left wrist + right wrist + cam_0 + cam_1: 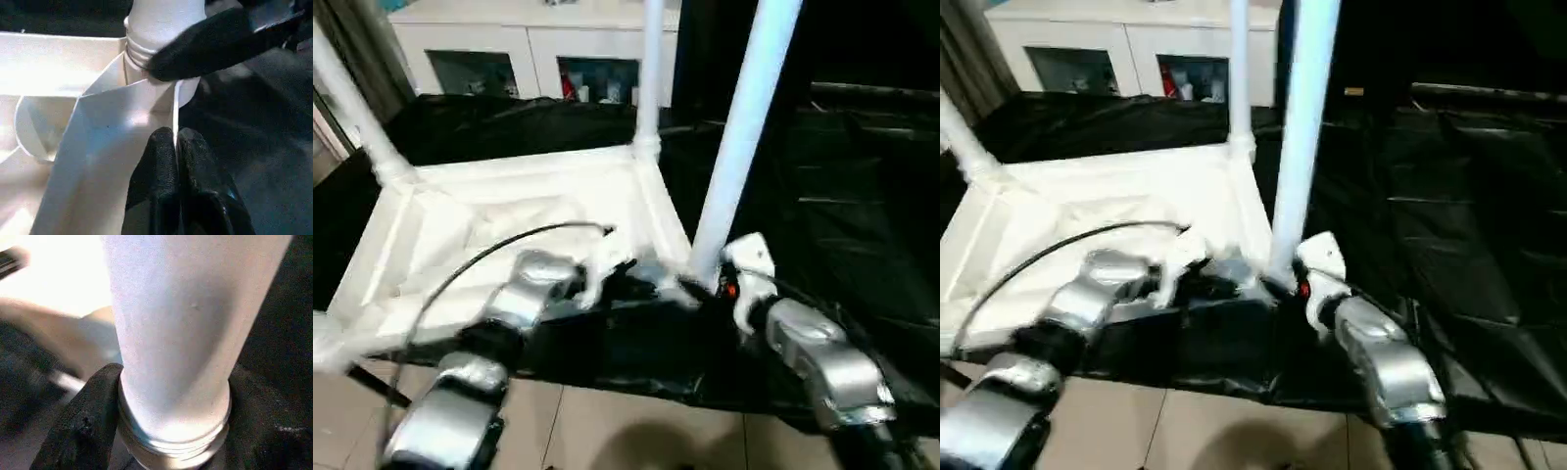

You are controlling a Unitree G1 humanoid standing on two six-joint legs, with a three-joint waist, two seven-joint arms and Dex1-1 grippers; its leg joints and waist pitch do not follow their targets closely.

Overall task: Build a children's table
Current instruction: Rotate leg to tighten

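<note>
1. Black sheet (862, 245) covers the work surface, wrinkled, spreading right and far.
2. White cabinet (529, 39) stands at the far left, small items behind its glass doors.
3. Tiled floor (607, 431) lies nearest.

White tabletop (509, 225) lies upside down, three tapered legs (744, 127) upright, apparently seated in corner sockets.

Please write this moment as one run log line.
left gripper: shut on tabletop rim | right gripper: around near-corner leg base | two far legs standing
</note>
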